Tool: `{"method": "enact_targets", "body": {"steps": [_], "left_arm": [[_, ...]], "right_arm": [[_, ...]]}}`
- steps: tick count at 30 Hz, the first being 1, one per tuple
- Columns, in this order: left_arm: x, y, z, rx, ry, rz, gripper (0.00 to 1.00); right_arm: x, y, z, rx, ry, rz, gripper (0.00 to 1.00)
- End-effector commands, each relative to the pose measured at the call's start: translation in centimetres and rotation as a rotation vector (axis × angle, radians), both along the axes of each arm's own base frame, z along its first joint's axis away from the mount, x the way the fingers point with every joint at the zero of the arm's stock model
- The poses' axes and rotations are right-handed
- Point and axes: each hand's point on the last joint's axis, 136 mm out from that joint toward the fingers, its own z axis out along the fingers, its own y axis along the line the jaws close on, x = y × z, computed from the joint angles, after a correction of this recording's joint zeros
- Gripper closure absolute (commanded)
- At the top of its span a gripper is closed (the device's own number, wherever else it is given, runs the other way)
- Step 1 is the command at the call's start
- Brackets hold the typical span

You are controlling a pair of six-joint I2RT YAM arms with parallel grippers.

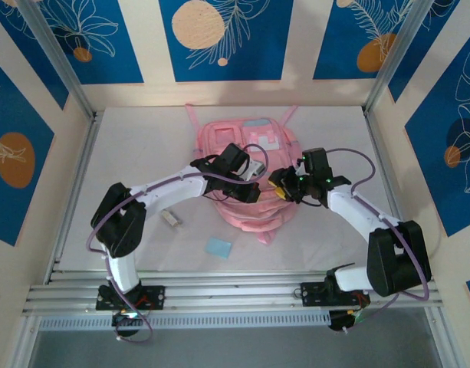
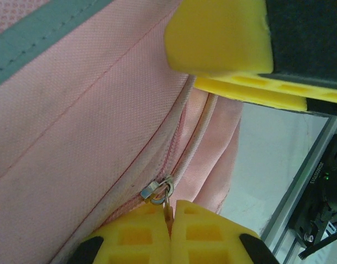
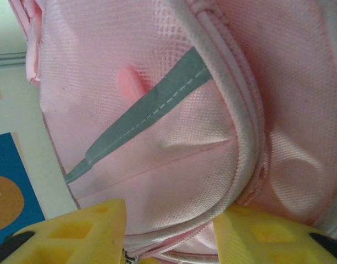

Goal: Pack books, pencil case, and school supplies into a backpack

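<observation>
The pink backpack lies flat in the middle of the table. My left gripper is shut on the metal zipper pull, which hangs from the slider on a pink zip track. My right gripper is open around a fold of the backpack at its right side, with a yellow finger on each side of the piped seam. Both grippers meet over the backpack's lower front, left gripper beside right gripper. Of the school supplies, a light-blue pad and a small whitish clip lie on the table. The books and the pencil case are out of view.
A white table is boxed in by an aluminium frame and blue patterned walls. A metal rail runs along the near edge above the arm bases. The pad and clip lie between the left arm and the backpack.
</observation>
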Motion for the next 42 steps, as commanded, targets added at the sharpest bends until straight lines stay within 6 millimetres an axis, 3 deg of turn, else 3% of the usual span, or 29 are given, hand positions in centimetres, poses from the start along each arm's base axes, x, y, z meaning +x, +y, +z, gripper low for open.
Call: {"method": "enact_targets", "body": {"steps": [1,4,8,15,17,23,30,36,42], "left_arm": [[-1.2,-2.0,2.6,-0.086,-0.030,-0.063,1.00],[-1.1,-2.6,2.9,-0.120,-0.025,-0.057,1.00],[-1.4,-3.5,4.1,-0.179,-0.026,-0.090,1.00],[-2.3,-1.7,3.1,-0.099,-0.038,-0.125,1.00],[-2.6,-0.9,2.6,-0.067,-0.044,-0.129,1.00],[-1.5,3.9,0.4,0.112,-0.069,-0.078,1.00],[0.7,11.8,-2.0,0.358,-0.098,0.015,1.00],[1.9,15.3,-2.2,0.477,-0.150,0.017,1.00],[6.6,19.1,-2.4,0.650,-0.364,0.066,1.00]], "right_arm": [[-0.4,2.2,1.3,0.039,-0.039,0.049,0.51],[-1.4,2.0,0.5,0.000,-0.029,0.028,0.48],[-0.9,1.3,-0.6,0.003,-0.045,-0.053,0.51],[1.9,0.2,0.2,-0.029,-0.146,-0.115,0.97],[2.1,-0.1,0.4,-0.043,-0.163,-0.112,1.00],[1.8,-1.7,0.8,-0.111,-0.201,-0.095,1.00],[1.4,-3.0,0.8,-0.154,-0.215,-0.057,1.00],[1.8,-2.8,1.0,-0.179,-0.240,0.003,1.00],[2.2,-2.6,1.3,-0.225,-0.287,0.102,1.00]]}}
